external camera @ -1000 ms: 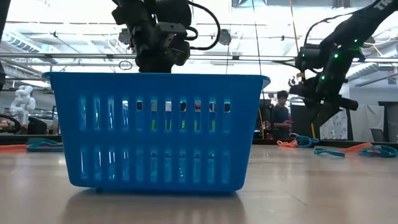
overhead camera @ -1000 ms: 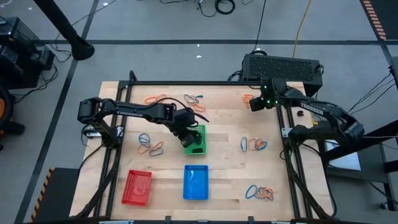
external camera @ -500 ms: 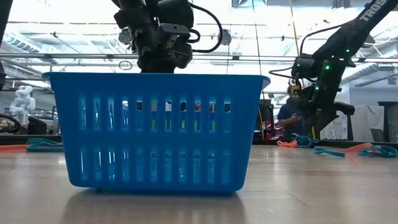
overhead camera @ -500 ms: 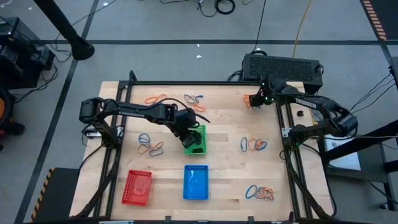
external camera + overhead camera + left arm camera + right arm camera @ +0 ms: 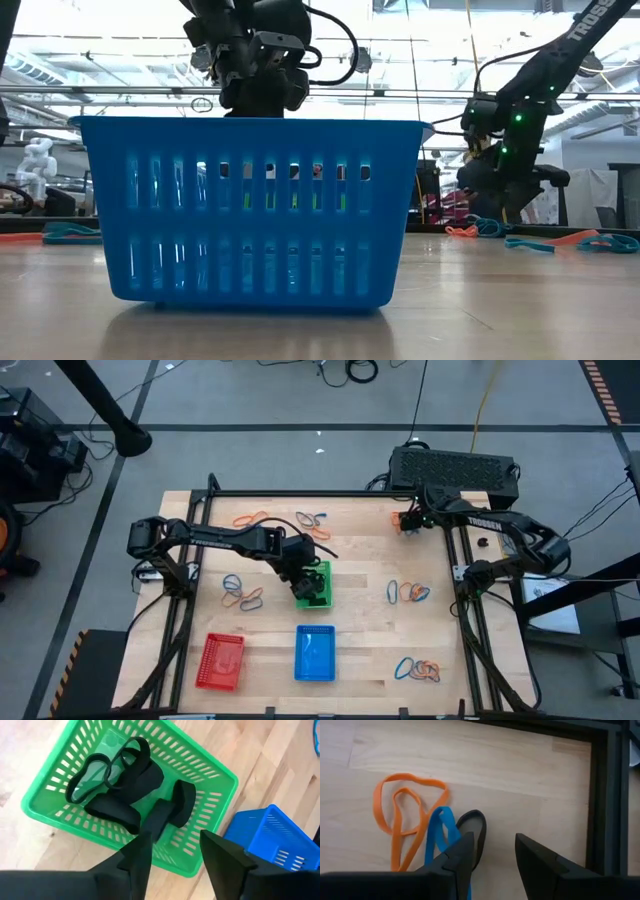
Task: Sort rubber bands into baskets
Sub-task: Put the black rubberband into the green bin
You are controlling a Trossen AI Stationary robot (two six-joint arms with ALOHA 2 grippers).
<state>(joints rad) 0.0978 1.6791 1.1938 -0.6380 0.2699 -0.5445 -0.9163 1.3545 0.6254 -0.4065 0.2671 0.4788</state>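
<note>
In the left wrist view, the fingers of the left gripper [image 5: 172, 855] are seen parted, with nothing between them, directly above the green basket [image 5: 210, 780], in which several black rubber bands [image 5: 125, 780] lie loose on the mesh floor; this content is partly hidden from the high view, where the same gripper [image 5: 303, 582] covers most of the green basket [image 5: 322, 588] at the centre of the frame. In the right wrist view, the right gripper [image 5: 492, 852] is shown with its fingers spread and empty over a small cluster of one orange band [image 5: 402, 817], one blue band [image 5: 440, 837] and one black band [image 5: 476, 827], close beside the dark frame rail [image 5: 607, 795] at the table's edge. In the high view that gripper [image 5: 408, 520] sits at the upper right of the wooden table [image 5: 360, 610]. The blue basket [image 5: 315, 653] is seen at lower centre and the red basket [image 5: 222, 661] at lower left, well apart from both arms. Further band clusters are marked at upper centre [image 5: 312, 520], centre left [image 5: 241, 593], centre right [image 5: 408, 593] and lower right [image 5: 418, 670]. Bare wood lies between the clusters. In the low view the blue basket [image 5: 250, 210] fills the foreground and blocks the green one.
</note>
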